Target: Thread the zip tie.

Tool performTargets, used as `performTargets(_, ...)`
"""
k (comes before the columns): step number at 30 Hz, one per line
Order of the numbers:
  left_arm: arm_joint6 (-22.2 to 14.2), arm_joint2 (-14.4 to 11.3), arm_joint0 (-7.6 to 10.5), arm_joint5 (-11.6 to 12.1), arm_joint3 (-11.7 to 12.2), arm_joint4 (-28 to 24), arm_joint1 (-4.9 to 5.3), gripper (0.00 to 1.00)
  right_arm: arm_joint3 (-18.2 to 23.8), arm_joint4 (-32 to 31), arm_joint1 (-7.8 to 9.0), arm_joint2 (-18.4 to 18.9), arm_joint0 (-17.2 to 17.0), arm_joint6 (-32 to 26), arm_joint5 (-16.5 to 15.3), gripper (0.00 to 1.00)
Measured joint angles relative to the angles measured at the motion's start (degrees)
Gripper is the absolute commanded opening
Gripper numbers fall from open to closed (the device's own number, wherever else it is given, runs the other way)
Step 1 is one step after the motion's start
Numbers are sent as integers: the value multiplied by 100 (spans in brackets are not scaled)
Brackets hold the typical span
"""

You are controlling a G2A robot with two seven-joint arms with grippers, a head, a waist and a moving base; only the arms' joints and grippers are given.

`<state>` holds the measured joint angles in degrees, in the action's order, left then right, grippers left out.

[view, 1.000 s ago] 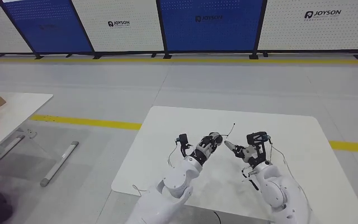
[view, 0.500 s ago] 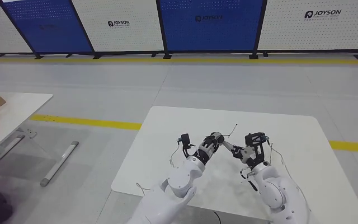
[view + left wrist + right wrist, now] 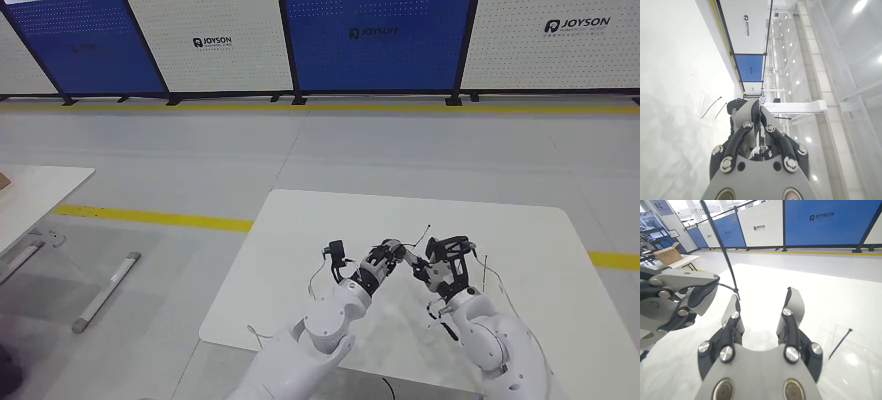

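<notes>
White table [image 3: 290,270], left claw [image 3: 400,249] and right claw [image 3: 421,266] close together, zip tie [image 3: 423,235] between

Overhead top view; close wrist views, shared table [image 3: 320,230].

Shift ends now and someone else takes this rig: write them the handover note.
Left hand: shut on the zip tie, held above the table.
Right hand: open, holding nothing; a second tie's strap passes through the held tie's head right beside one of its fingertips.
From that head the long strap rises free into the air. Spare zip ties lie on the table.
Done: tie picked up, both hands close together.
To do: the tail is already through the head; the right hand has yet to grip it and pull.
</notes>
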<state>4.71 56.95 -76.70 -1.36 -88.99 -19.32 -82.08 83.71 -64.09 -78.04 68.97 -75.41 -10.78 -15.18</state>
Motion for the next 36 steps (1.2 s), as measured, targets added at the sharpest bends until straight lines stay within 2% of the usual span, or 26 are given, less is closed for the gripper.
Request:
performTargets(7,282,-44,105,-35,111,69,-39,0,-23,37,11,-22,38,0,-26,42)
performTargets(8,295,-51,115,-40,124,76,-42,0,-27,48,11,-23,43,1,-25,43)
performTargets(11,302,-66,143,-74,163,94,-51,0,-34,75,15,-28,61,-4,-24,37)
performTargets(15,300,-75,170,-110,212,118,-60,0,-23,100,19,-46,83,-5,-17,39)
performTargets(19,307,-70,195,-151,252,131,-67,0,-9,106,24,-64,100,-20,-6,36)
performTargets(21,316,-74,206,-175,261,151,-71,0,-2,106,26,-76,107,-27,2,27)
performTargets(25,350,-102,231,-226,276,206,-82,0,1,107,29,-102,120,-38,3,23)
performTargets(27,357,-118,245,-250,287,220,-89,0,-3,107,32,-113,129,-52,4,8)
performTargets(30,355,-130,256,-269,297,233,-97,0,-7,119,34,-127,140,-71,12,0)
performTargets(36,339,-122,248,-285,280,257,-103,0,-23,146,38,-164,168,-114,23,0)
